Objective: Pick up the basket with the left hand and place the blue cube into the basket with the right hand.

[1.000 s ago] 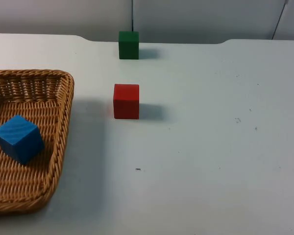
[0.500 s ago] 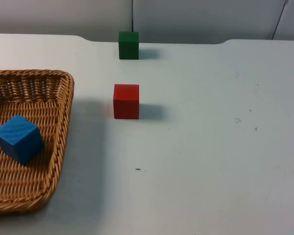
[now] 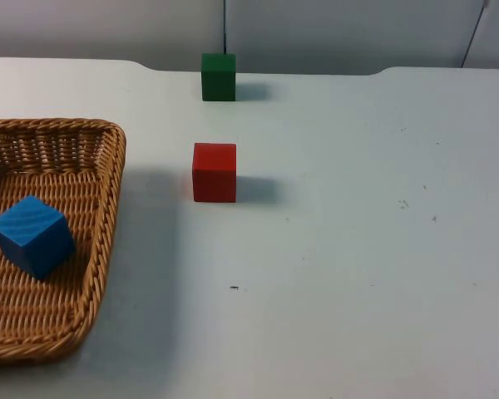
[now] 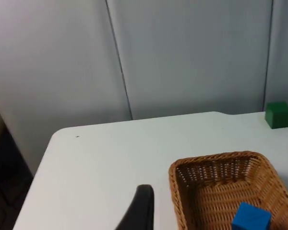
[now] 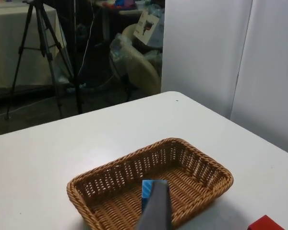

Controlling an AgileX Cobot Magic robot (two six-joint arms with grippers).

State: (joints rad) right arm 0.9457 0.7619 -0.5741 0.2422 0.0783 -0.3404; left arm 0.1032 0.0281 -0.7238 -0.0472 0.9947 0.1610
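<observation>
In the top view, the woven basket (image 3: 50, 241) is sitting on the white counter (image 3: 358, 249) at about 9 o'clock, its long axis running from 12 toward 6 o'clock. The blue cube (image 3: 32, 236) is lying inside it on the wicker floor, turned so that one corner is pointing toward 6 o'clock. A red cube (image 3: 214, 172) is standing well apart from the basket's rim, toward 3 o'clock of it, and a green cube (image 3: 219, 76) is sitting further toward 12 o'clock, near the grey partition wall (image 3: 333, 33). Compared with the earlier frames, basket and cubes are lying just where they were.

In the left wrist view, the basket (image 4: 221, 191) is resting on the counter (image 4: 110, 158) with the blue cube (image 4: 251, 218) inside, and the green cube (image 4: 279, 115) is sitting by the wall. One black fingertip of the left claw (image 4: 142, 206) is hanging beside the basket's rim; whether that claw is wide or narrow cannot be told.

In the right wrist view, the basket (image 5: 110, 184) is lying with its long axis slanting across the counter (image 5: 48, 153), and the blue cube (image 5: 147, 194) is partly hidden behind a fingertip of the right claw (image 5: 157, 206). A corner of the red cube (image 5: 265, 224) is peeking in. This claw's opening cannot be told either.
</observation>
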